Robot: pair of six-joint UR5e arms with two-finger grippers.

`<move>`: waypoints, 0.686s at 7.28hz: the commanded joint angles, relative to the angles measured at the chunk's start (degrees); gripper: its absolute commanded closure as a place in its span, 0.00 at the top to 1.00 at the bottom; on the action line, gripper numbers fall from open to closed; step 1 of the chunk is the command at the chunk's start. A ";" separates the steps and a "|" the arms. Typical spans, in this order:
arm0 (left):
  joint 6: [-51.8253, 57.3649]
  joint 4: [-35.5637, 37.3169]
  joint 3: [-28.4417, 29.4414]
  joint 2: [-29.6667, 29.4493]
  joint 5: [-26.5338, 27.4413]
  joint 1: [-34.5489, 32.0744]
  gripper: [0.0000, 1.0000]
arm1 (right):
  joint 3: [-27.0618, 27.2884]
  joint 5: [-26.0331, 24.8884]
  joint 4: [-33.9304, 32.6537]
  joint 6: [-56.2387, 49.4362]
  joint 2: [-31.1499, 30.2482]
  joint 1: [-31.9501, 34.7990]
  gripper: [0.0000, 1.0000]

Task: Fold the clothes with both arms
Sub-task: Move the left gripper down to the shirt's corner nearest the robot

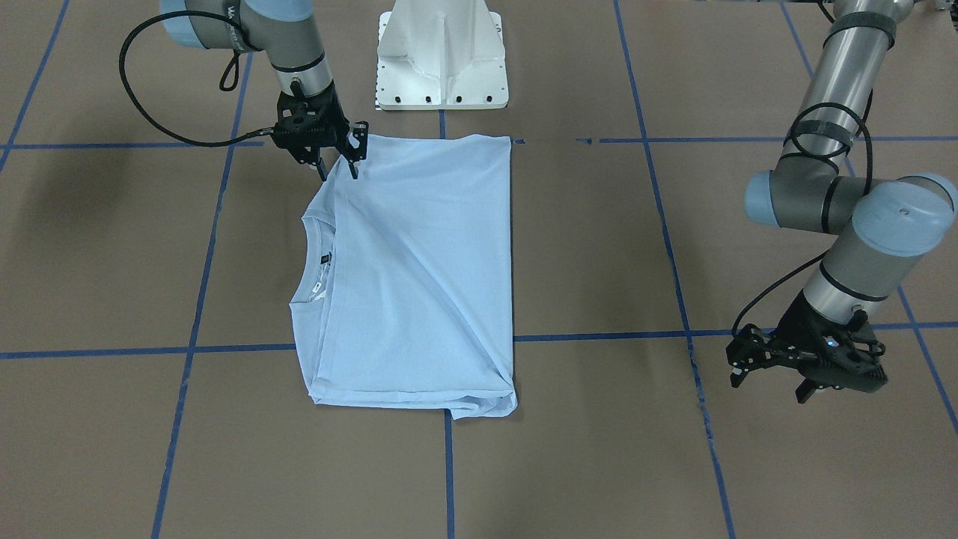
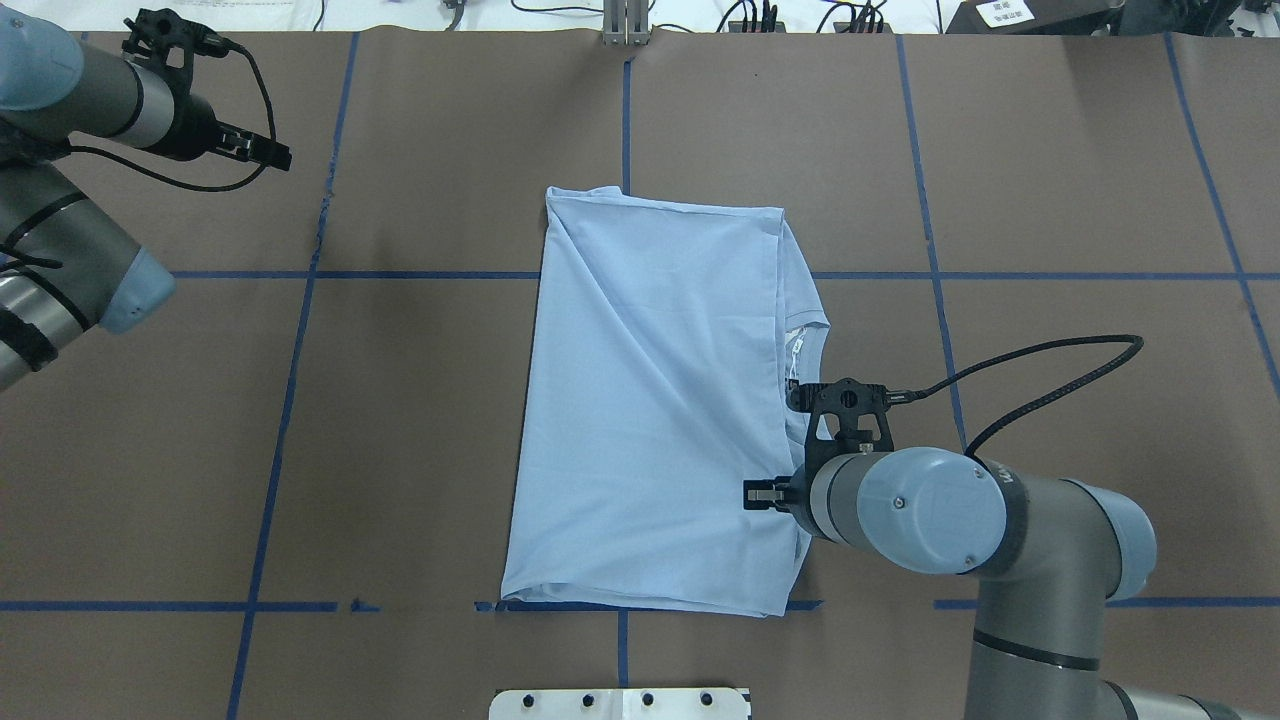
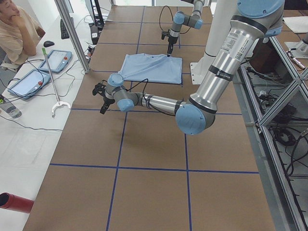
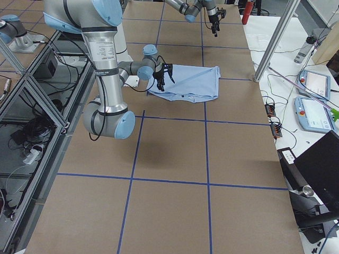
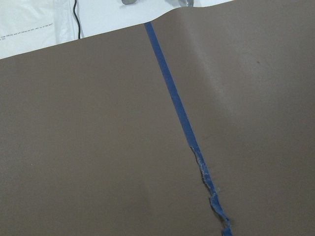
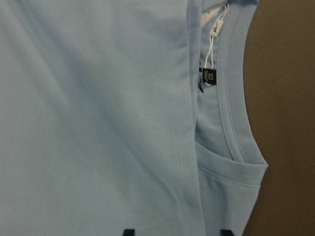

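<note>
The clothes are one light blue T-shirt [image 1: 426, 277] [image 2: 660, 400] lying folded flat on the brown table, collar and dark neck label [image 6: 209, 76] toward the robot's right. My right gripper [image 1: 338, 176] [image 2: 762, 494] hovers at the shirt's near right corner by the shoulder, open, and its fingertips [image 6: 129, 231] show apart over the cloth without pinching it. My left gripper [image 1: 771, 385] [image 2: 275, 155] hangs open and holds nothing above bare table, far to the shirt's left. The left wrist view shows mostly table and blue tape. The chest print is hidden.
The white pedestal base [image 1: 441, 60] stands just on the near side of the shirt. Blue tape lines [image 2: 300, 275] grid the table. A person [image 3: 17, 29] sits at a side table with tablets [image 3: 57, 60] beyond the far edge. An aluminium post [image 3: 72, 33] stands there.
</note>
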 commanded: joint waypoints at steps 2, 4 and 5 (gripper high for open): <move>-19.41 0.07 -15.21 7.85 -4.53 5.97 1.00 | 0.11 2.95 7.06 4.40 0.64 3.19 1.00; -30.76 0.07 -29.38 15.08 -3.30 14.08 1.00 | 0.11 2.69 15.66 9.08 -3.04 3.10 1.00; -36.38 -0.54 -34.66 17.80 1.66 19.51 1.00 | 0.11 2.52 19.71 10.05 -4.97 3.10 1.00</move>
